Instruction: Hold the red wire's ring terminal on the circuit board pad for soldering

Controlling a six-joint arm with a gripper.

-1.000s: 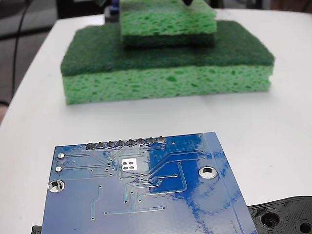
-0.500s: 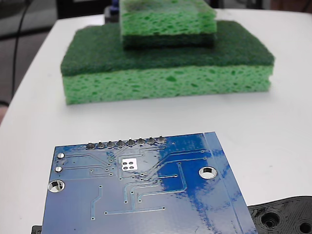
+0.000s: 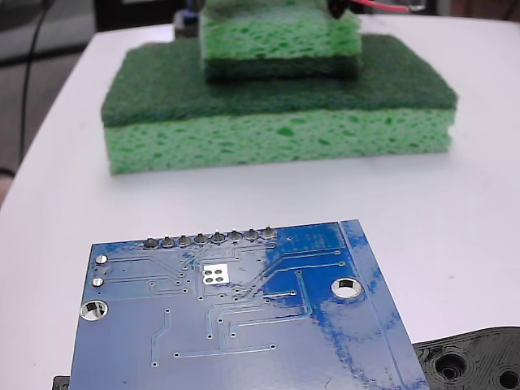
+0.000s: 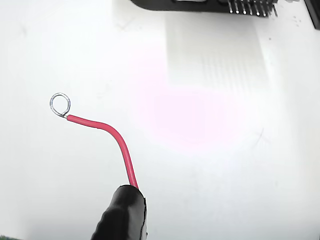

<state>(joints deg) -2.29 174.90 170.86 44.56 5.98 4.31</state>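
Note:
The blue circuit board (image 3: 244,325) lies at the front of the fixed view, and its silver pad (image 3: 215,274) with four dark holes is bare. The red wire (image 3: 380,6) shows at the top edge, far behind the board and above the sponges, with my gripper's black fingertips (image 3: 337,8) at its left end. In the wrist view the red wire (image 4: 115,140) rises from my gripper's black fingertips (image 4: 122,215) and curves left to the ring terminal (image 4: 60,104), held over white table. My gripper's fingertips show, closed on the wire; the wire is carried in the air.
A small green sponge (image 3: 280,36) lies on a large one (image 3: 276,106) between wire and board. The board has a pin row (image 3: 210,239) and mounting holes (image 3: 348,287). A black plastic part (image 3: 471,361) sits at front right. A dark pin row (image 4: 250,6) edges the wrist view.
The red wire in my gripper's black fingertips has come into the top edge of the fixed view; half a second ago nothing of it showed there. Board and sponges have not moved.

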